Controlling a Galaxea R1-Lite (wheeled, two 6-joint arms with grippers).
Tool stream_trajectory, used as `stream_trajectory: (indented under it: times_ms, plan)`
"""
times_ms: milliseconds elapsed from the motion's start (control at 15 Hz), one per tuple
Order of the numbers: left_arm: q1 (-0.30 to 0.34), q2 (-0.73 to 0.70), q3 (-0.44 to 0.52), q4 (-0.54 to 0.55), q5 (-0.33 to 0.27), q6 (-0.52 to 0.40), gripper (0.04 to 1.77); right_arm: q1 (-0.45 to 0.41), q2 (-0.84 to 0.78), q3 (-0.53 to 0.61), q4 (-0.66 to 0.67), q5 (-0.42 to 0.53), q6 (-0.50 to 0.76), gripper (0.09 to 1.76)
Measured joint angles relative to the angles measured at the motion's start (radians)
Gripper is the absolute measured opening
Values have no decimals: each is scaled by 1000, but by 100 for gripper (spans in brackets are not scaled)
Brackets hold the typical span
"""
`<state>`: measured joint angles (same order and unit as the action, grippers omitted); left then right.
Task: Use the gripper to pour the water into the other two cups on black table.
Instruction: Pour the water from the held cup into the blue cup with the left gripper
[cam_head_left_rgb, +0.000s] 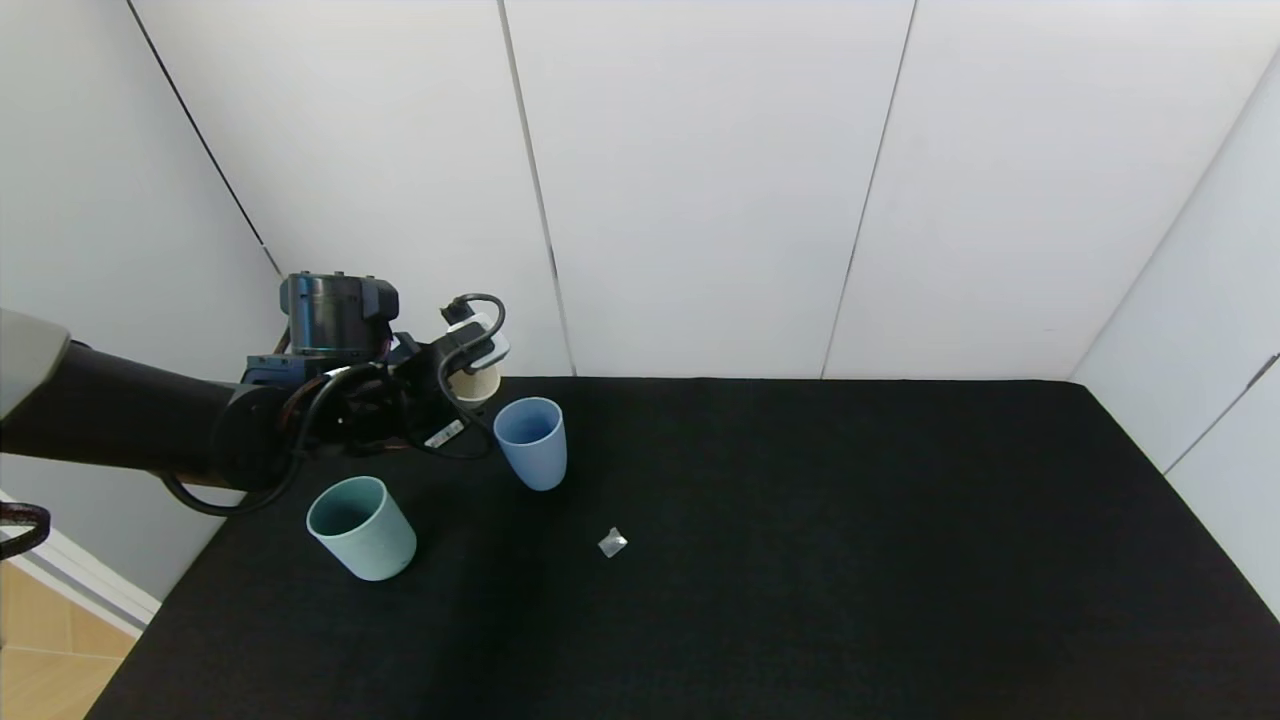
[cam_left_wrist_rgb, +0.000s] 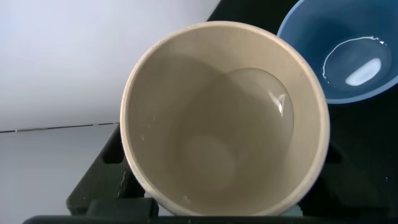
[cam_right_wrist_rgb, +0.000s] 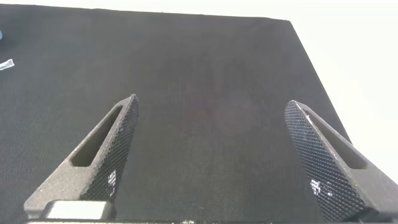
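My left gripper (cam_head_left_rgb: 468, 372) is shut on a beige cup (cam_head_left_rgb: 476, 384) and holds it, tilted, above the black table (cam_head_left_rgb: 800, 560), just behind the light blue cup (cam_head_left_rgb: 532, 440). In the left wrist view the beige cup (cam_left_wrist_rgb: 186, 93) fills the picture, with clear water (cam_left_wrist_rgb: 264, 102) pooled against its lower side. The light blue cup (cam_left_wrist_rgb: 298, 37) lies past its rim with a little water (cam_left_wrist_rgb: 360, 68) at the bottom. No trickle shows. The teal-green cup (cam_head_left_rgb: 362, 527) stands upright nearer the table's left front. My right gripper (cam_right_wrist_rgb: 211, 102) is open and empty over bare black cloth.
A small crumpled clear scrap (cam_head_left_rgb: 613, 542) lies on the cloth to the right of the two cups; it also shows in the right wrist view (cam_right_wrist_rgb: 5, 63). White wall panels (cam_head_left_rgb: 700, 200) border the table at the back and sides. The table's left edge drops to a wooden floor (cam_head_left_rgb: 40, 650).
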<state>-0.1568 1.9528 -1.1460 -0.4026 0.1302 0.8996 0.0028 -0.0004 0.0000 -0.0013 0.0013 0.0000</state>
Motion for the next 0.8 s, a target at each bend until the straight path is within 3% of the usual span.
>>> stream_trajectory:
  times_ms: [800]
  plan:
    - [-47, 46, -54, 3, 107, 135, 127, 0, 0, 0, 0, 0, 0, 171]
